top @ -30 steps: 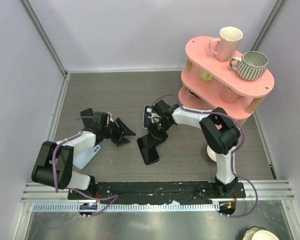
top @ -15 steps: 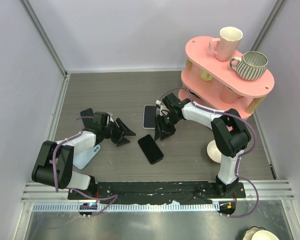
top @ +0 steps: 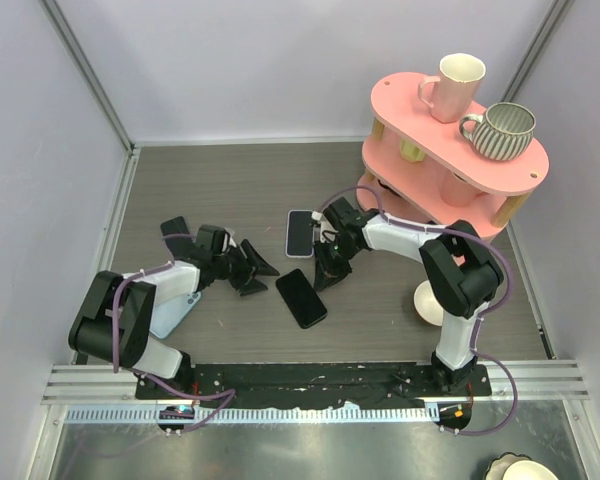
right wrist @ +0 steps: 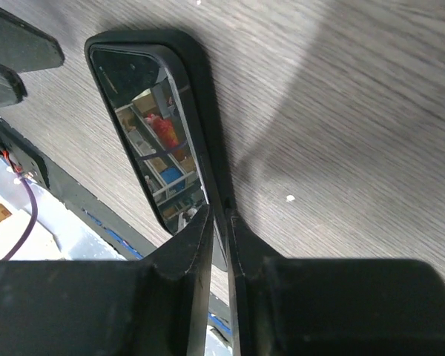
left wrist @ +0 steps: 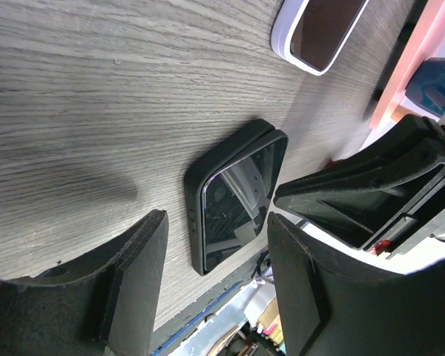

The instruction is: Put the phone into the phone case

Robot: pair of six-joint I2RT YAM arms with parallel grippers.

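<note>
Since 1 s ago left gripper shifts toward 3 o'clock, jaws spread, empty, likely to brace | right gripper pinched closed, holding nothing, tips at rim | black glossy rectangular phone above grey wood-grain table, 7 o'clock of right gripper, lying offset on top of thick-rimmed black rubbery case

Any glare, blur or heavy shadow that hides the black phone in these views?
Right wrist: the black phone mirrors room clutter on its screen; the near jaws are blurred. Left wrist: same mirroring, a soft shadow on the table, jaws out of focus. Top external: even light, sharp, phone clear.
</note>
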